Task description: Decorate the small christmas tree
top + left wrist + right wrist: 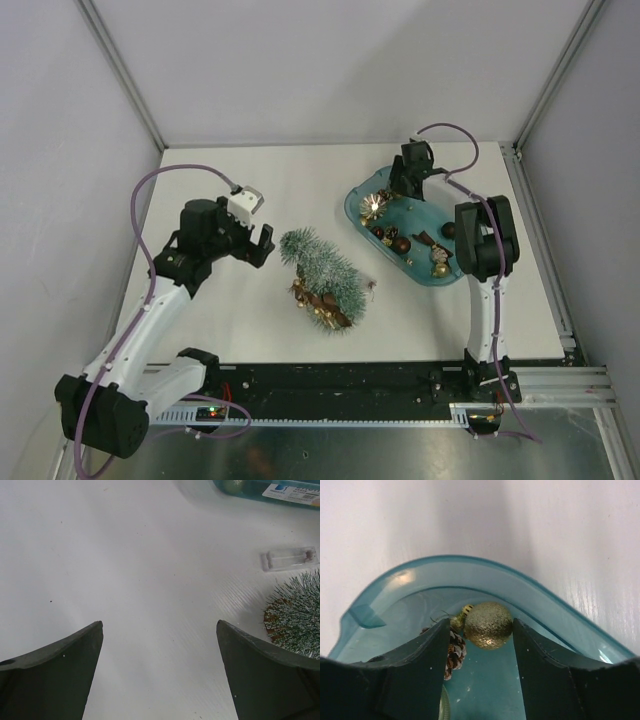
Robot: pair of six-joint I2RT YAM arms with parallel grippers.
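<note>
The small christmas tree (325, 272), frosted bluish-green, appears to lie on its side at the table's middle, with brown and gold ornaments (318, 298) along its near side. Its bristles show at the right edge of the left wrist view (297, 615). My left gripper (262, 243) is open and empty just left of the tree, over bare table (159, 622). My right gripper (405, 180) is open inside the far end of the teal tray (355, 205). Its jaws (481, 622) straddle a gold glitter ball (488, 625), with a pinecone (455, 650) against the left finger.
The teal tray (470, 567) holds several more dark and gold ornaments (400, 243). A small clear plastic piece (290, 559) lies on the table between tree and tray. White walls close the table at the back and sides.
</note>
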